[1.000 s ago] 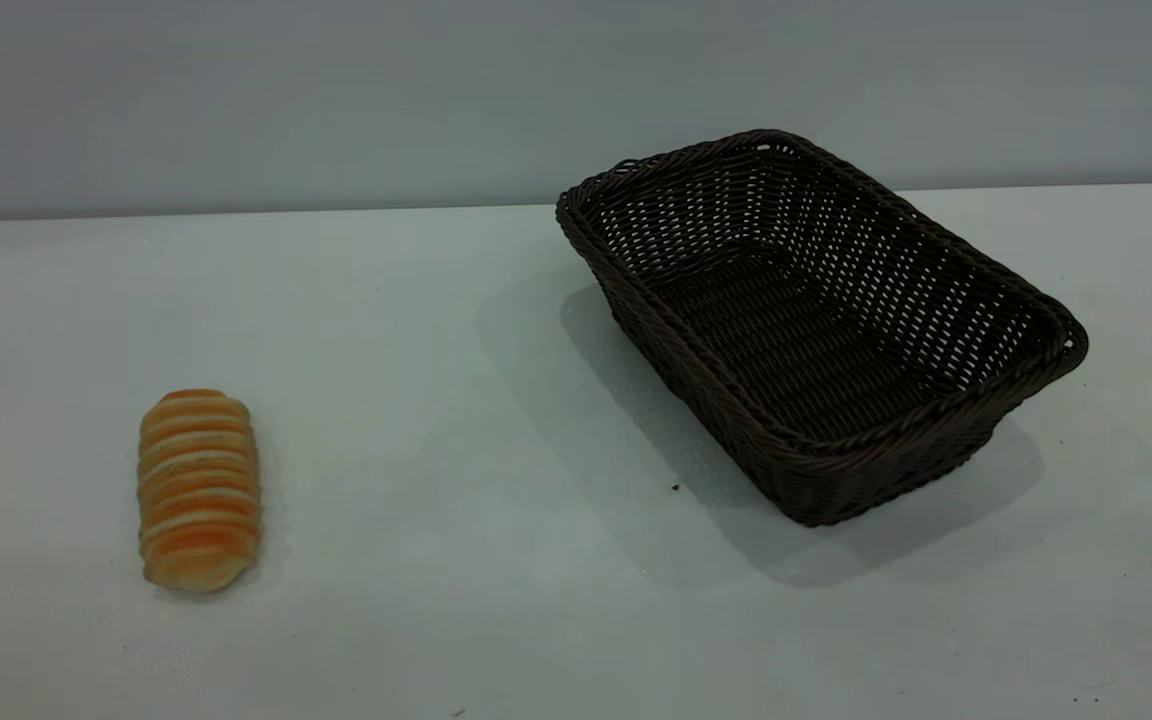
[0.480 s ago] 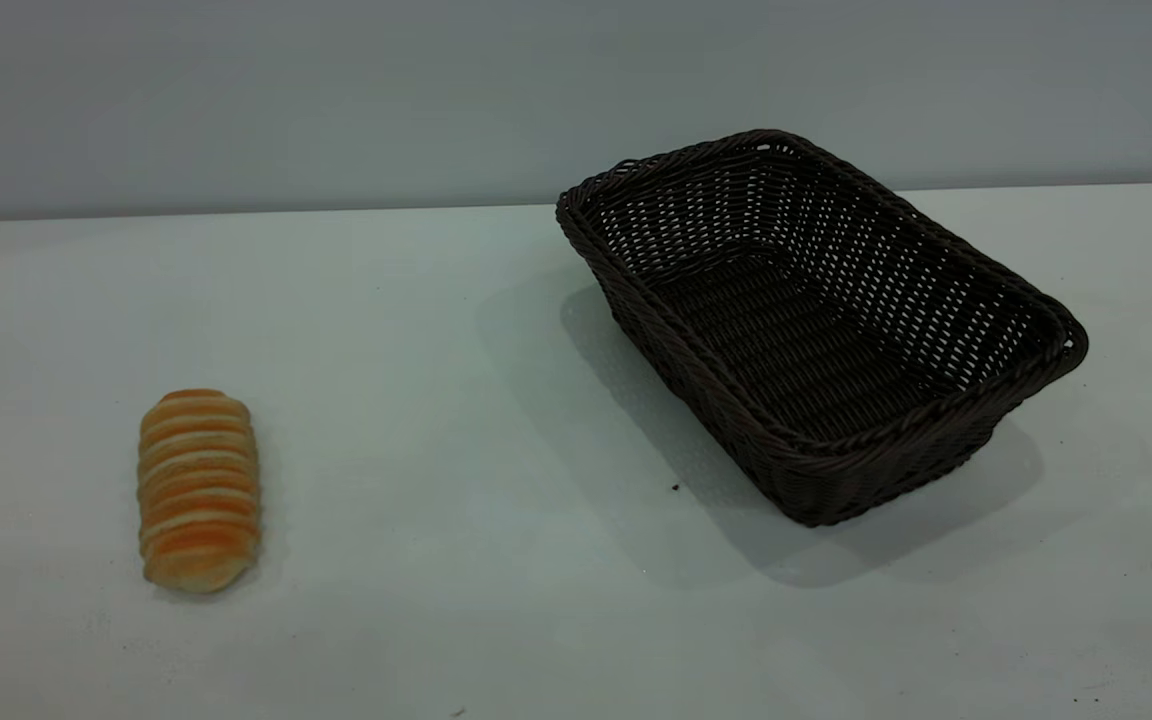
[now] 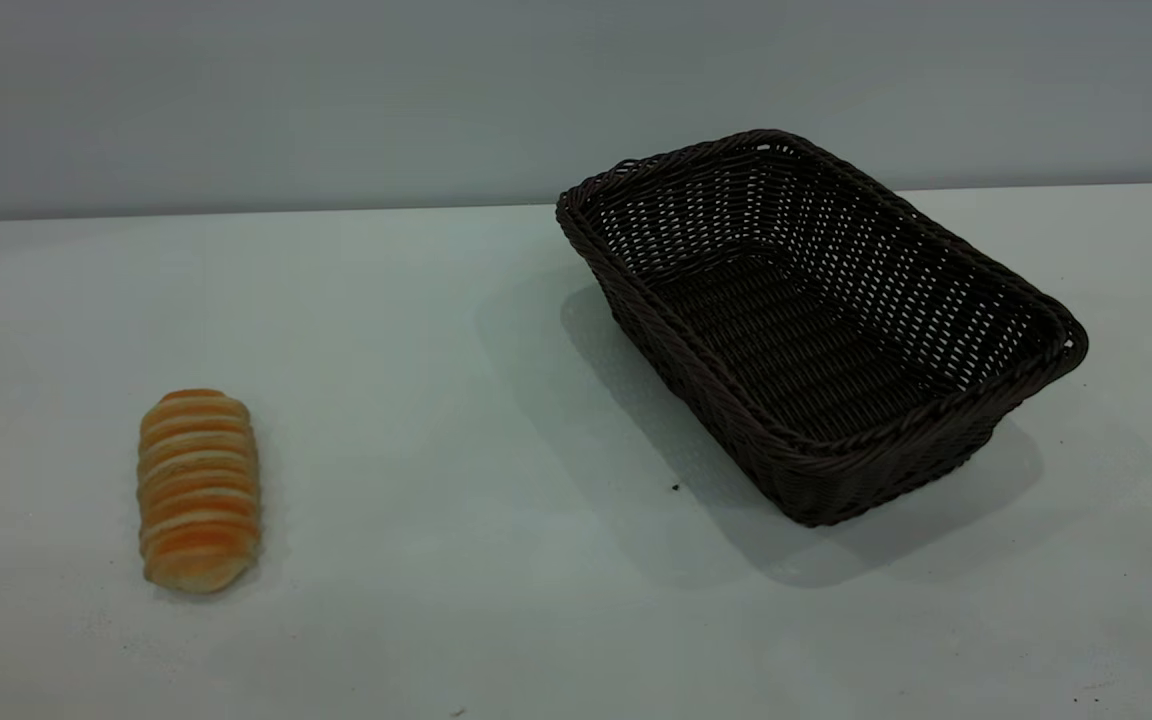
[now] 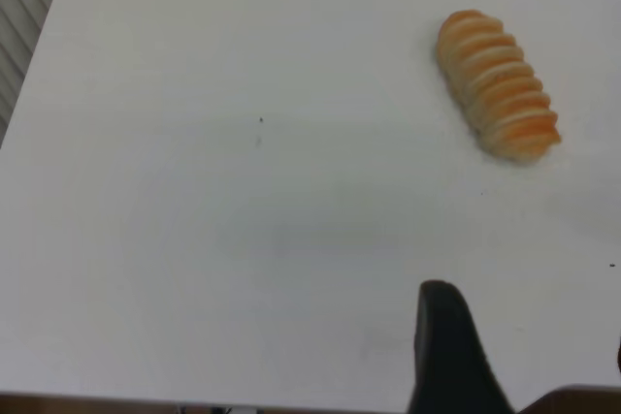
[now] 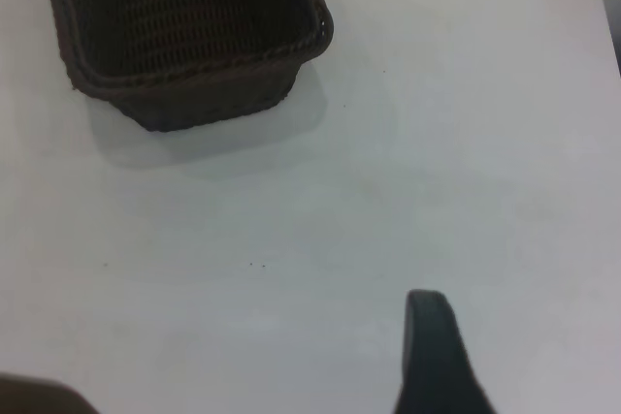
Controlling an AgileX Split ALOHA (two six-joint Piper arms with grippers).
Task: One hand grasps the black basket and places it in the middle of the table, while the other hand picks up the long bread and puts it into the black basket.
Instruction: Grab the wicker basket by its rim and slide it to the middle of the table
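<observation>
Nothing had moved since the earlier frames. On the left of the desk (image 3: pixel 456 420) the long bread (image 3: pixel 199 489) lay flat, striped top up, well apart from the black basket (image 3: pixel 820 325), which stood empty at an angle on the right half near the back edge. Neither arm showed from outside. Each wrist view caught one dark finger, the left gripper's (image 4: pixel 448 356) above bare desk short of the bread, the right gripper's (image 5: pixel 437 356) short of the basket; both pairs of jaws were partly open.

Plain grey wall (image 3: pixel 336 100) behind.
</observation>
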